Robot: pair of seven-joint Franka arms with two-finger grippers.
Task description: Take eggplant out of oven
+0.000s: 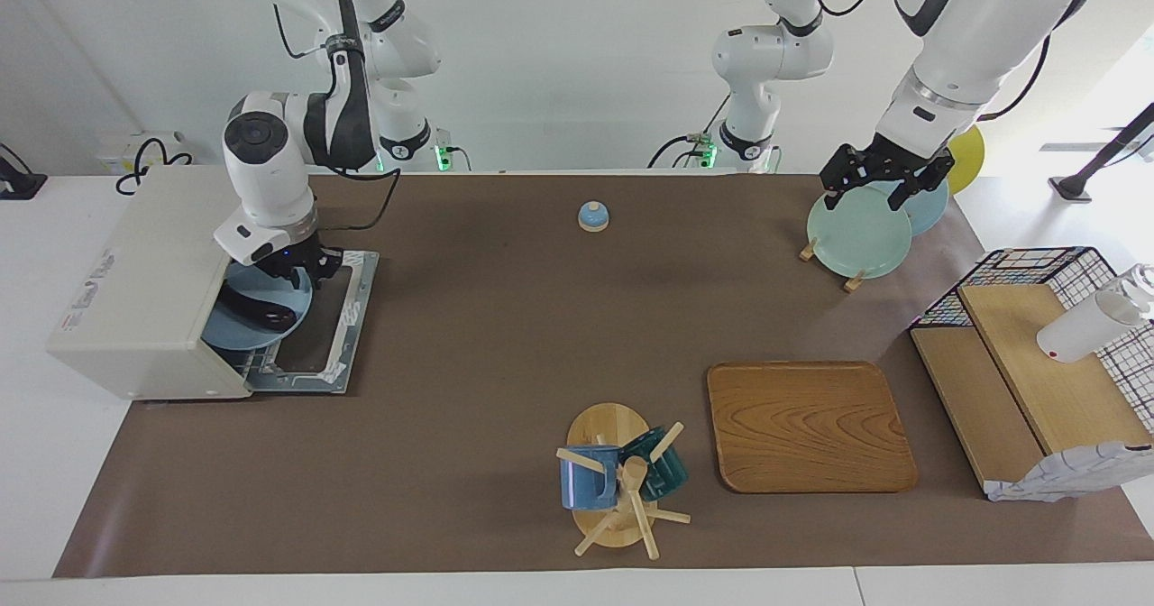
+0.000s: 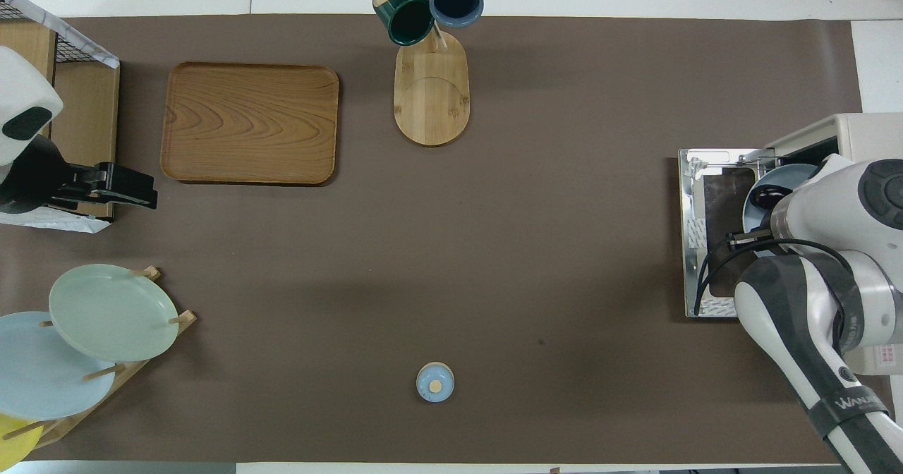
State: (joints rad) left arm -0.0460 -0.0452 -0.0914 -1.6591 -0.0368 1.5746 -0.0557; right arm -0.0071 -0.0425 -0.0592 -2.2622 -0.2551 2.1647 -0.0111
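The cream-white oven [image 1: 135,263] stands at the right arm's end of the table with its glass door [image 1: 338,317] dropped open onto the mat. In its opening a light blue plate [image 1: 236,334] carries the dark eggplant [image 1: 252,308]. My right gripper [image 1: 296,270] hangs low over the plate's edge nearest the robots, close beside the eggplant. In the overhead view the right wrist covers it, and only the plate's rim [image 2: 784,175] and one dark end of the eggplant [image 2: 772,193] show. My left gripper [image 1: 882,187] waits open high beside the plate rack.
A small blue bell [image 1: 592,216] sits mid-table near the robots. A mug tree [image 1: 618,480] and a wooden tray [image 1: 807,426] lie farther out. The plate rack [image 1: 856,232] and a wire basket with wooden shelves [image 1: 1037,353] fill the left arm's end.
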